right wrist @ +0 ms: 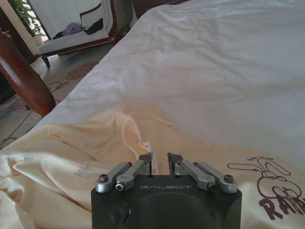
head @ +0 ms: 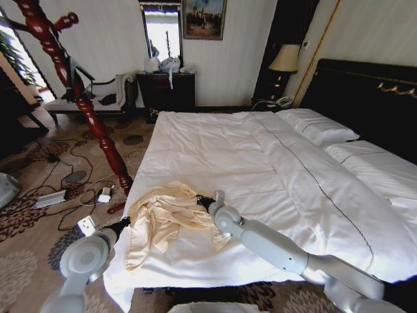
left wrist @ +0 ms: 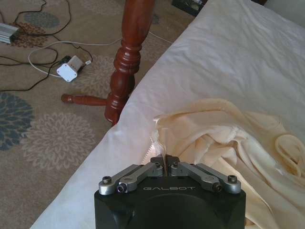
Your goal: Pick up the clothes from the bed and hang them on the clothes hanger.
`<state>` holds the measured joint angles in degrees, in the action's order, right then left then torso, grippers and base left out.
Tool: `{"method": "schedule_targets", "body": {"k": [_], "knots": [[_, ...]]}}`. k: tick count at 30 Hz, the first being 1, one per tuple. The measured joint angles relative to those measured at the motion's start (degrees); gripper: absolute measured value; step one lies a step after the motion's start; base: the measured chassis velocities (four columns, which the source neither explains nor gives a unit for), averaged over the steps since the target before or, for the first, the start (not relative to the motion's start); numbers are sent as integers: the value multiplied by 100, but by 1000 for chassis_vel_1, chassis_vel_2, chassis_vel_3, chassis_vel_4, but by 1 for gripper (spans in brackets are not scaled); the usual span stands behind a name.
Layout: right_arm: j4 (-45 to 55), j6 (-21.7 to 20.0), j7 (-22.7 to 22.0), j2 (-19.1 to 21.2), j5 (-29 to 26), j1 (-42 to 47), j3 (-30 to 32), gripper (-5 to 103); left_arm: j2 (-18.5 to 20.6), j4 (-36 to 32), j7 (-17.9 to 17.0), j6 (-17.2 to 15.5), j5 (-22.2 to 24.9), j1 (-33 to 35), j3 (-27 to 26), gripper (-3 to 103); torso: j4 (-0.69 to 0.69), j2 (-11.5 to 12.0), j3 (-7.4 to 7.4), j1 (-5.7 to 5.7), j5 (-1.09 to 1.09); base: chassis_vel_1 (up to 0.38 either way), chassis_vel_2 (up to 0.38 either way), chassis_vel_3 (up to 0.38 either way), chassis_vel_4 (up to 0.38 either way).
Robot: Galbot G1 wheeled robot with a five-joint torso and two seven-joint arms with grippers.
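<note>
The clothes (head: 163, 218) lie lower-left on the bed (head: 273, 169), between both grippers: left gripper (left wrist: 165, 167) pinches their edge; right gripper (right wrist: 159, 161), fingers slightly parted, rests on them.

Both arms reach forward, low.

The grey left arm's black left gripper (left wrist: 165, 168) sits at seven o'clock, fingers pressed together; the grey right arm's black right gripper (right wrist: 159, 162) sits at six o'clock, fingers slightly parted.
</note>
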<state>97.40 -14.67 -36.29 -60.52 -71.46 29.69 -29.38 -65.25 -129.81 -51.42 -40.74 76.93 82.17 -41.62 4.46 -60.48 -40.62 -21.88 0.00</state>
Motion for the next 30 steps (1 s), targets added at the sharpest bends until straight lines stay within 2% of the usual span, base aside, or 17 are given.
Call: {"method": "schedule_targets", "body": {"k": [2,3,6,7,9,11,15,16,17,19,21,23,24,25,27,28,30], "knots": [[-22,58,14,-1,-46,-21,30,31,-2,36,-1,0,-5,-15,30,2,0,0,0,0,0,0,0,0,0],[-22,58,14,-1,-46,-21,30,31,-2,36,-1,0,-5,-15,30,2,0,0,0,0,0,0,0,0,0],[-44,91,15,-47,-202,-22,65,47,20,78,-1,0,-8,-42,41,2,1,0,0,0,0,0,0,0,0],[-44,91,15,-47,-202,-22,65,47,20,78,-1,0,-8,-42,41,2,1,0,0,0,0,0,0,0,0],[-49,91,6,-78,-258,-11,61,58,30,100,-1,0,-8,-58,45,2,0,0,0,0,0,0,0,0,0],[-50,91,4,-85,-257,-6,44,58,33,107,-1,-1,-8,-61,47,2,0,0,0,0,0,0,0,0,0],[-87,-18,-68,-114,-210,-4,-54,80,42,125,0,-1,-10,-63,49,2,0,0,0,0,0,0,0,0,0],[-97,-33,-70,-114,-198,-7,-68,80,45,129,0,-1,-10,-66,47,2,0,0,0,0,0,0,0,0,0],[-101,-36,-56,-109,-185,-12,-85,88,47,133,0,-1,-11,-70,46,2,0,0,0,0,0,0,0,0,0],[-101,-35,-9,-91,-166,-19,-108,88,49,140,0,-1,-11,-75,43,2,0,0,0,0,0,0,0,0,0],[-87,-34,33,-72,-148,-24,-140,78,49,155,0,-1,-11,-82,41,2,1,0,0,0,0,0,0,0,0],[-85,-33,43,-69,-145,-25,-147,78,49,161,0,-1,-11,-85,41,2,1,0,0,0,0,0,0,0,0],[-86,-33,70,-62,-108,-30,-168,66,45,174,0,-1,-16,-90,41,2,0,0,0,0,0,0,0,0,0],[-95,-34,85,-59,-76,-33,-183,66,40,182,-1,-1,-18,-93,41,2,0,0,0,0,0,0,0,0,0],[-118,-33,104,-52,-40,-35,-207,56,36,188,-5,-1,-20,-96,41,2,0,0,0,0,0,0,0,0,0],[-118,-33,104,-52,-40,-35,-207,56,36,188,-5,-1,-20,-96,41,2,0,0,0,0,0,0,0,0,0],[-128,-27,109,-45,-33,-35,-217,45,34,188,-8,0,-21,-99,40,2,0,0,0,0,0,0,0,0,0]]}}
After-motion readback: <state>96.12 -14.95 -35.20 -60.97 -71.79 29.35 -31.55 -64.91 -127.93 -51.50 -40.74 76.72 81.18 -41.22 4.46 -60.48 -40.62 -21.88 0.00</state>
